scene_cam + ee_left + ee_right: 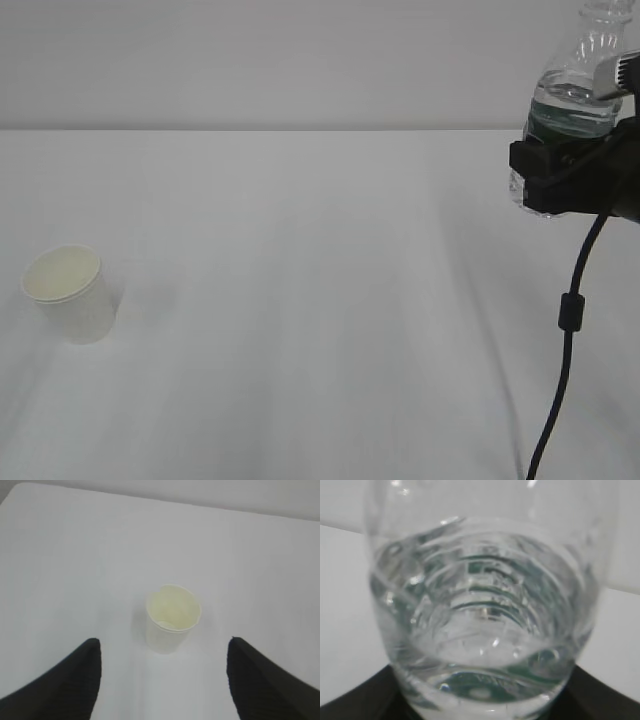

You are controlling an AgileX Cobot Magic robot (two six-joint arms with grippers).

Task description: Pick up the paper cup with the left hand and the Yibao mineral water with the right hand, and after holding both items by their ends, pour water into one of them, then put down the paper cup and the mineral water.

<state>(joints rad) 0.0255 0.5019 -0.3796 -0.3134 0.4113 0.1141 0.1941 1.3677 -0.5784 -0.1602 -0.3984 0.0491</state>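
bottle [570, 110] upright in right end effector [545, 185]

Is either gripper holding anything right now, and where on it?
Right gripper grips the water bottle around its lower body. Left gripper is open, empty, above the paper cup.

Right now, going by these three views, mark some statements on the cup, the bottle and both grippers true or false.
1. The cup stands upright on the table. True.
2. The left gripper is closed on the cup. False: its fingers stand open, apart from the cup on either side.
3. The right gripper holds the bottle off the table. True.
4. The bottle is empty. False: water shows inside it.
5. The cup lies beside the bottle. False: the cup is far left, the bottle far right.
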